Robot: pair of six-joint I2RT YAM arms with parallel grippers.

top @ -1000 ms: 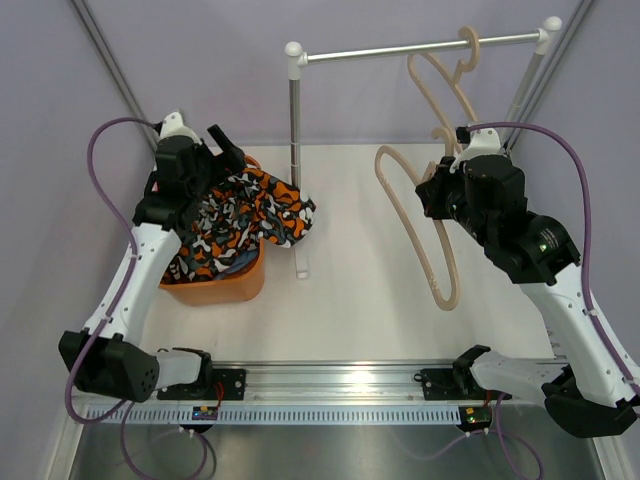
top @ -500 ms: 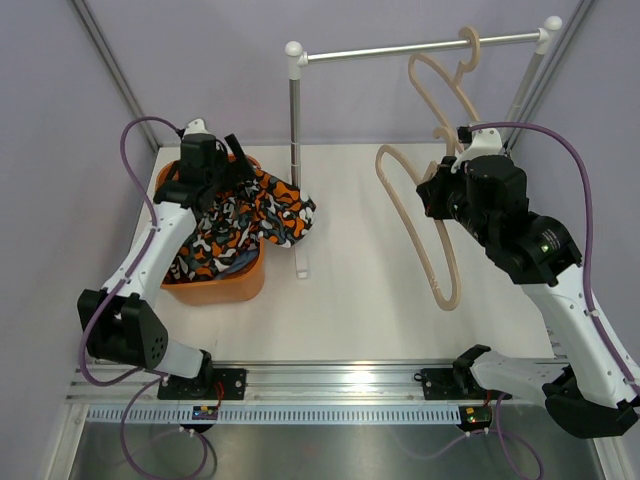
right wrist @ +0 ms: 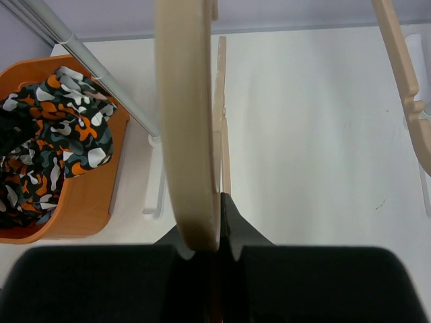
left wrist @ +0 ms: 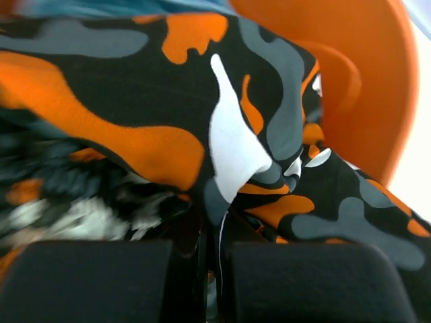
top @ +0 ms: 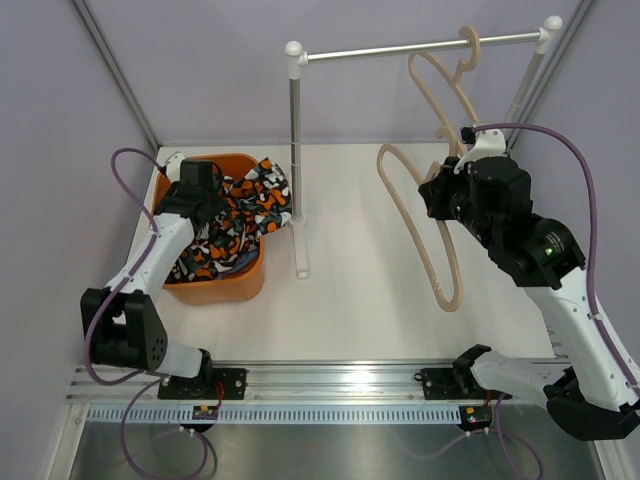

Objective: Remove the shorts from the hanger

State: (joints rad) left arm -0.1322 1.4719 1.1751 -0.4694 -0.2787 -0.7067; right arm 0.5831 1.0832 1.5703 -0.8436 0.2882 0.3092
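Note:
The camouflage shorts (top: 235, 215) lie bunched in an orange basket (top: 215, 290), off any hanger. They fill the left wrist view (left wrist: 168, 114), with a strip of light blue cloth (left wrist: 135, 7) along the top edge. My left gripper (top: 218, 195) is low over that pile. Its jaws are shut (left wrist: 214, 235), with the print right at the fingertips. My right gripper (top: 437, 195) is shut on a bare beige wooden hanger (top: 425, 240) and holds it above the table. That hanger's thick arm (right wrist: 188, 134) runs up from between the closed jaws (right wrist: 219, 229).
A metal clothes rack has its rail (top: 420, 47) across the back, its post (top: 295, 130) just right of the basket, and a foot (top: 302, 260) on the table. A second bare hanger (top: 440, 85) hangs from the rail. Purple walls close in left and right.
The left gripper went from open to shut and moved down toward the basket's back left. The camouflage shorts' flap over the basket rim drew in a little. The right arm and its hanger stayed put.

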